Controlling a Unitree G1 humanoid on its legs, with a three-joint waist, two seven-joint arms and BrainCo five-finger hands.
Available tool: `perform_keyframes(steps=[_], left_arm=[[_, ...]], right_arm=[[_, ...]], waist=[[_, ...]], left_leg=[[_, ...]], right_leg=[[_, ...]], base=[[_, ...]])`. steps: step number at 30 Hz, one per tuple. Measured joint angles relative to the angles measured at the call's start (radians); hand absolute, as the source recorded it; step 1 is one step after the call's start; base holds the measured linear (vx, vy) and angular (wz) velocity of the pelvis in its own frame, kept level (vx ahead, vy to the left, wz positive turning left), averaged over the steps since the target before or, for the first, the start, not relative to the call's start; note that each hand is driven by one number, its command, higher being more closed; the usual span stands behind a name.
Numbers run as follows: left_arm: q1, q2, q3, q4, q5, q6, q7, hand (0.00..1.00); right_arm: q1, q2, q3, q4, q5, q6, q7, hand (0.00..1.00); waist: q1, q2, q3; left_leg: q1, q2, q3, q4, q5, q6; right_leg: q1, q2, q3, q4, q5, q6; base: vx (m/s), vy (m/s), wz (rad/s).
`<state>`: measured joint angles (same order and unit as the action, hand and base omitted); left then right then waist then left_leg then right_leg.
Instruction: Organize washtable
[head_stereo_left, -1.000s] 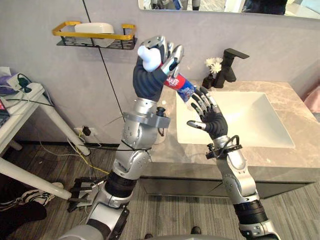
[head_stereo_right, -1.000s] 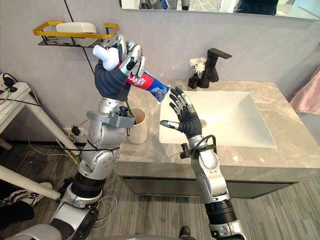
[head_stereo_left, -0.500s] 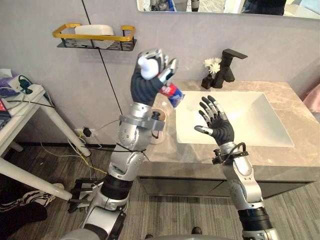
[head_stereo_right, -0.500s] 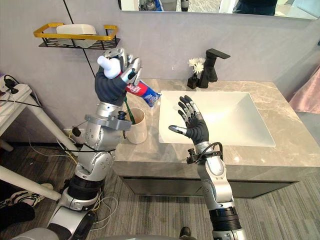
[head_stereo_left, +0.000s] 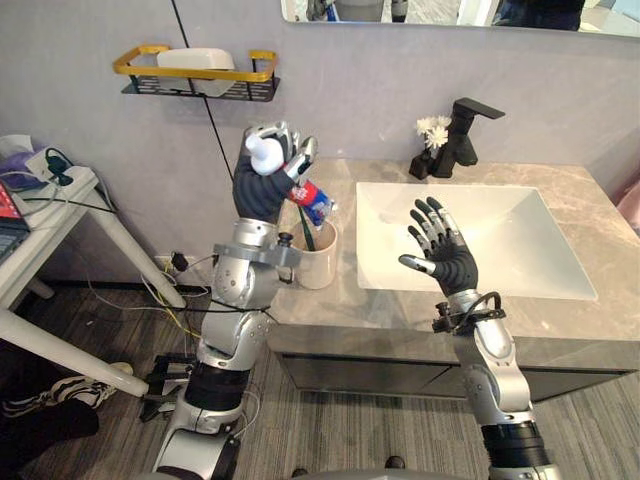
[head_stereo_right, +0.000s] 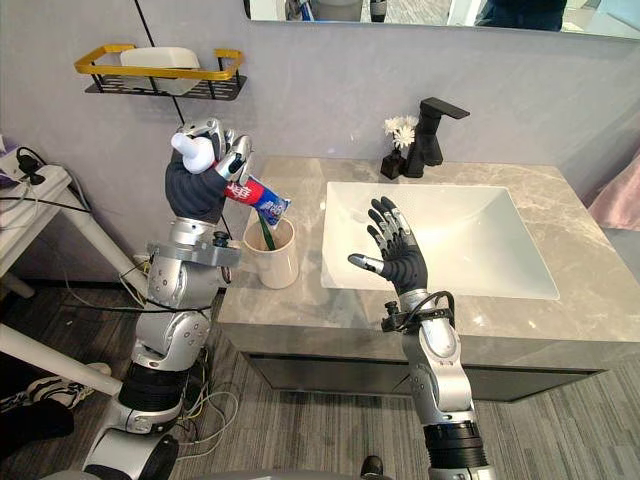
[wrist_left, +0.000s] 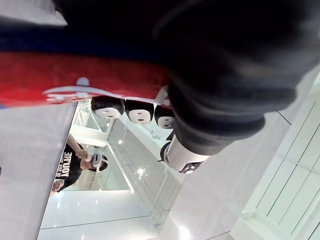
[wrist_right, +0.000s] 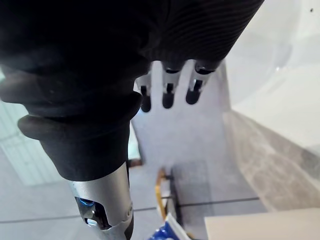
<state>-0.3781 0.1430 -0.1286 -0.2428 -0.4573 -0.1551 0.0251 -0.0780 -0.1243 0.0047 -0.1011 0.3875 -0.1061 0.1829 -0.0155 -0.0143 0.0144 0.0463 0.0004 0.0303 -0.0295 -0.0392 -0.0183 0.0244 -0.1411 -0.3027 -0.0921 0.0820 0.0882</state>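
Note:
My left hand (head_stereo_left: 262, 185) is raised above the counter's left end, shut on a red, white and blue toothpaste tube (head_stereo_left: 312, 201) with a white cap (head_stereo_left: 262, 155) pointing up. The tube's flat end hangs just over a white cup (head_stereo_left: 322, 262) that stands on the marble washtable (head_stereo_left: 345, 310) and holds a green-handled toothbrush (head_stereo_right: 265, 231). In the left wrist view the red tube (wrist_left: 75, 80) lies across my palm. My right hand (head_stereo_left: 445, 255) is held up open over the front rim of the white sink (head_stereo_left: 480, 235), with nothing in it.
A black tap (head_stereo_left: 467, 135) and a small black vase of white flowers (head_stereo_left: 428, 150) stand behind the sink. A gold-railed wall shelf (head_stereo_left: 195, 75) holds a white soap dish. A white side table (head_stereo_left: 55, 200) with cables stands at the left.
My left hand has come down and to the left with the toothpaste tube, bringing its lower end over the white cup. The right hand has stayed open by the sink. The camera has shifted slightly.

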Motion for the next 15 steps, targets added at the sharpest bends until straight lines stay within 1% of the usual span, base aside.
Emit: perform_keyframes(steps=[4,11,15], left_arm=[[0.007,0.000,0.025,0.000,0.001,0.000,0.001,1.00],[0.018,0.000,0.032,0.000,0.010,0.000,-0.001,1.00],[0.055,-0.002,0.033,-0.002,0.019,0.005,-0.002,1.00]], right_arm=[[0.007,0.000,-0.004,-0.001,0.000,0.000,0.002,0.00],[0.008,0.000,-0.006,-0.001,0.000,0.000,0.017,0.00],[0.008,0.000,-0.006,-0.002,0.000,0.000,0.017,0.00]], waist=[[0.000,0.000,0.000],[0.001,0.000,0.000],[0.001,0.000,0.000]], left_leg=[[0.000,0.000,0.000,-0.001,0.000,0.000],[0.000,0.000,0.001,-0.003,0.000,0.000],[0.000,0.000,0.001,-0.003,0.000,0.000]], right_leg=[[0.000,0.000,0.000,0.000,0.000,0.000],[-0.001,0.001,0.001,-0.001,0.000,0.000],[-0.001,0.001,0.001,-0.001,0.000,0.000]], base=[[0.00,0.000,0.00],[0.00,0.000,0.00],[0.00,0.000,0.00]])
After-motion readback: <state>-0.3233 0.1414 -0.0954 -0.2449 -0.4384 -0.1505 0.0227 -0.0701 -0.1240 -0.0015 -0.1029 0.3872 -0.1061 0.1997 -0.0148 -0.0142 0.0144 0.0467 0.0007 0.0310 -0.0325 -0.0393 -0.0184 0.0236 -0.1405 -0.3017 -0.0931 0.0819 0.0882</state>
